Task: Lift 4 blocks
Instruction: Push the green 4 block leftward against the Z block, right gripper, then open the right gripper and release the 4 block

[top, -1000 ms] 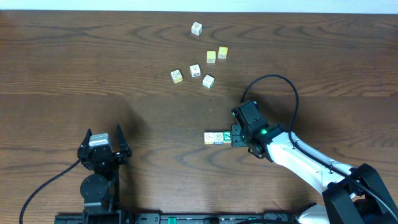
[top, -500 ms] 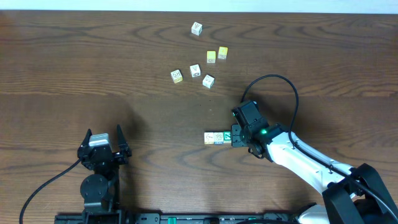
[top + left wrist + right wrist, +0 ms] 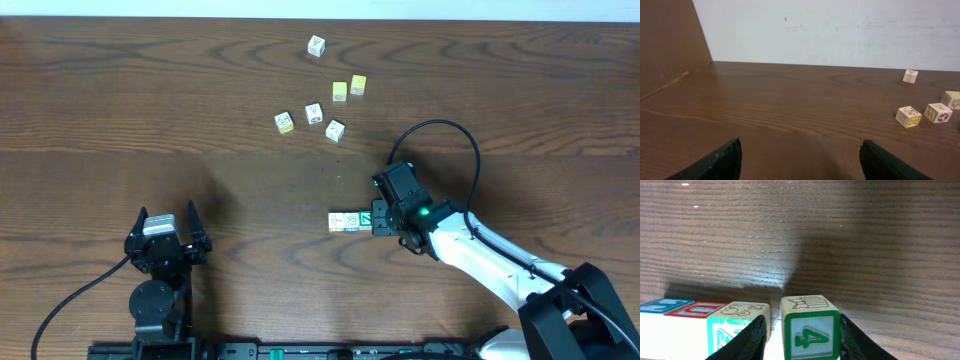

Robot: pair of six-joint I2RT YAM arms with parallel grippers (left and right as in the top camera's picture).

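Task blocks: the row of four blocks [image 3: 350,221] lies on the bench [image 3: 200,120], a little in front of the middle, right at the tip of the right arm.
Order in the row: blue-edged block [image 3: 665,304], red-edged block [image 3: 697,309], green N block [image 3: 732,330], then green 4 block [image 3: 811,330] at the end.
Why in a line: the first three sit side by side. The green 4 block stands a tiny bit apart, I think so a finger can slip in beside it.
Right tool [image 3: 802,340]: it is set narrow, with one finger on each side of the green 4 block. I cannot tell if it squeezes the block. The block looks to be sitting on the bench.
Left tool [image 3: 800,170]: it is wide and holds nothing, well apart from the row.
Around: six loose cubes [image 3: 314,113] lie far back, two of them with yellow tops [image 3: 349,88].
In the way: nothing above the row. The green N block is very close to one finger and may get bumped.
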